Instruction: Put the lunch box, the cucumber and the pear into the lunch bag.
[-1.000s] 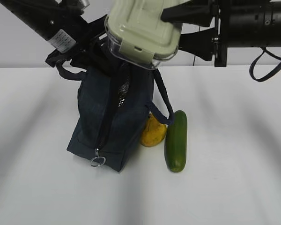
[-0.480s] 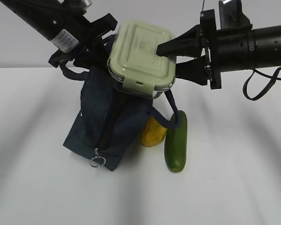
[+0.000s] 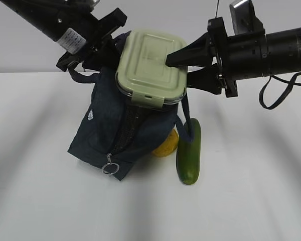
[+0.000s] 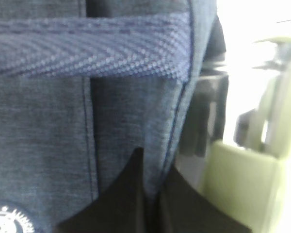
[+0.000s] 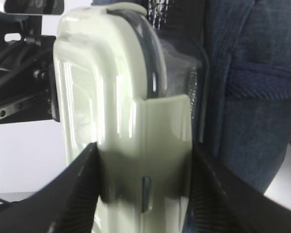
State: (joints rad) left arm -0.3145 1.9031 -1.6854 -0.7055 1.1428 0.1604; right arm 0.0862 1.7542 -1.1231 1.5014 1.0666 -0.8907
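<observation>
On the white surface (image 3: 251,201) I see my right gripper (image 3: 178,68) clamping the sage-lidded clear lunch box (image 3: 150,65) above the navy fabric lunch bag (image 3: 110,130), whose top my left gripper (image 3: 103,32) pinches; yellow pear (image 3: 166,145) and dark green cucumber (image 3: 189,150) lie at the bag's three o'clock.

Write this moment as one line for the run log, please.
right pincer: shut on lunch box | left pincer: shut on lunch bag | cucumber, pear: on table

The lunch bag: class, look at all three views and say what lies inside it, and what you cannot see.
Nothing shows inside the lunch bag. The lunch box, gripped by the right gripper, covers its mouth, so the interior is hidden. The pear and cucumber lie outside on the table.
</observation>
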